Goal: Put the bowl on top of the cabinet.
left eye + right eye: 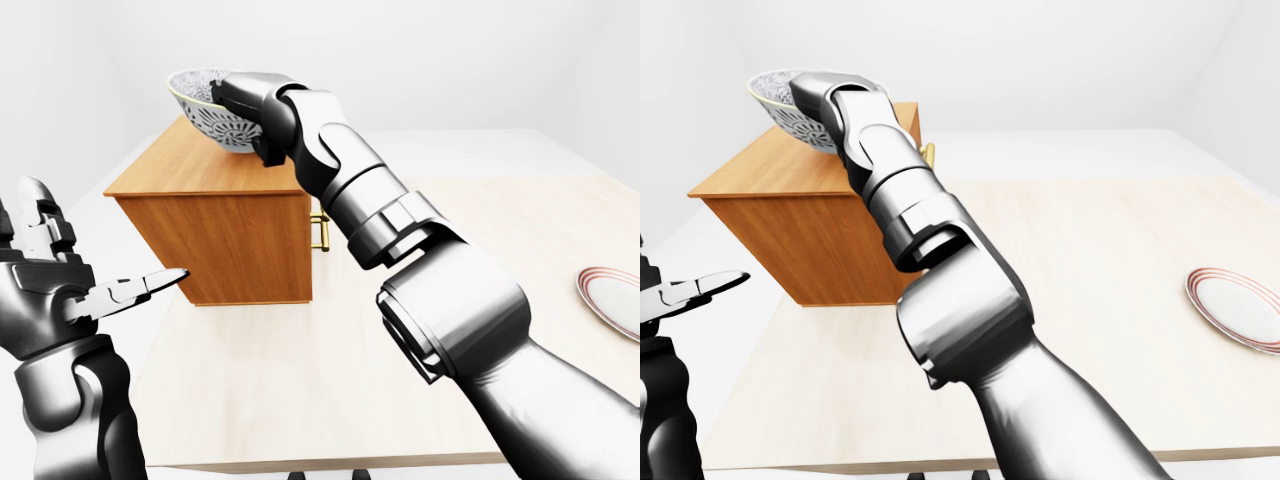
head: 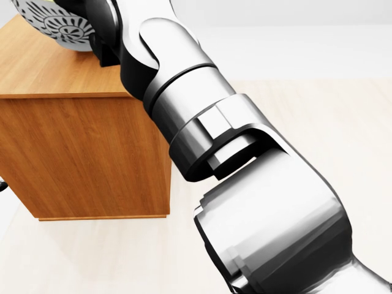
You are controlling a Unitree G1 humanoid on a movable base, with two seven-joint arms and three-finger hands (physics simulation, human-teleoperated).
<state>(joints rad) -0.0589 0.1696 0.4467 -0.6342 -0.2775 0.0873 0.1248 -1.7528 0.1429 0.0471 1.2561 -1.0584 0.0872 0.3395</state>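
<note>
A white bowl [image 1: 198, 106] with a dark pattern hangs tilted over the top of the wooden cabinet [image 1: 205, 168], near the top's back in the left-eye view. My right hand [image 1: 238, 98] is shut on the bowl's rim, with the arm reaching up from the lower right. The head view shows the bowl's underside [image 2: 54, 26] very close to the cabinet top; I cannot tell whether they touch. My left hand [image 1: 112, 291] is at the lower left, open, with fingers pointing right and nothing in it, apart from the cabinet.
The cabinet stands on a pale wooden table [image 1: 290, 400] and has a gold handle [image 1: 320, 232] on its right face. A white plate with a red rim [image 1: 612, 300] lies at the table's right edge. My right arm hides the table's middle.
</note>
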